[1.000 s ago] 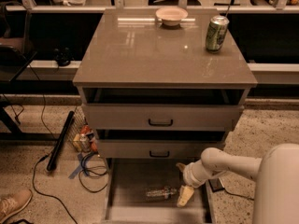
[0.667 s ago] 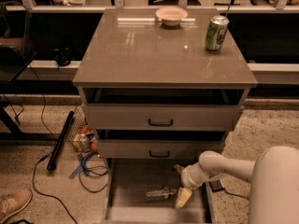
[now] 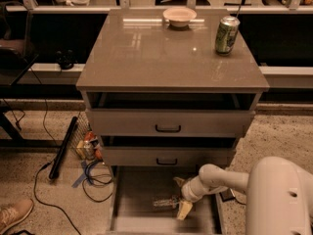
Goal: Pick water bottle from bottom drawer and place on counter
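Your gripper (image 3: 180,196) hangs low in the bottom drawer (image 3: 131,199), fingers spread on either side of the water bottle's (image 3: 164,201) right end.

The jaws stand apart, one pale finger above the bottle and one below it; you cannot tell whether either pad touches the plastic. The bottle lies on its side on the drawer floor, near the middle. Above, the two handled drawers sit partly pulled out, and the counter (image 3: 161,58) carries a green can (image 3: 227,35) and a bowl (image 3: 179,16).
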Robot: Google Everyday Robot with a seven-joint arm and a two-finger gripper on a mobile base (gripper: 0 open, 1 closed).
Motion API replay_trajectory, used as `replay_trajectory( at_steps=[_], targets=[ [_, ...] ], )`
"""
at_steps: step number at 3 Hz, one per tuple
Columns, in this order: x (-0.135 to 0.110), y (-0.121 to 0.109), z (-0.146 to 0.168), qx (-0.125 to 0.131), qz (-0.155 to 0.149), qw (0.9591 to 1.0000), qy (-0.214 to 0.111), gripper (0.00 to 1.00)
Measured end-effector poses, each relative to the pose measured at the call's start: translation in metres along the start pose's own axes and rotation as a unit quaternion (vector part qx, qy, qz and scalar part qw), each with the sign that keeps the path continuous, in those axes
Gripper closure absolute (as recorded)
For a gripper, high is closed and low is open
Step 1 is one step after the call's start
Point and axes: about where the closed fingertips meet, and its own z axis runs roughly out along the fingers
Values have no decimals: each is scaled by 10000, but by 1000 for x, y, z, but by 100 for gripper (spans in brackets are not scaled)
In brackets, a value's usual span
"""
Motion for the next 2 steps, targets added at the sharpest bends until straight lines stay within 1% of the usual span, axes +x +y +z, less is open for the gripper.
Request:
replay_trajectory(
  at_steps=[1,2],
  targets=[
    [2,1,30,-72,-60,9999,-58,0],
    [3,-1,56,-88,-68,9999,-101,0]
  ],
)
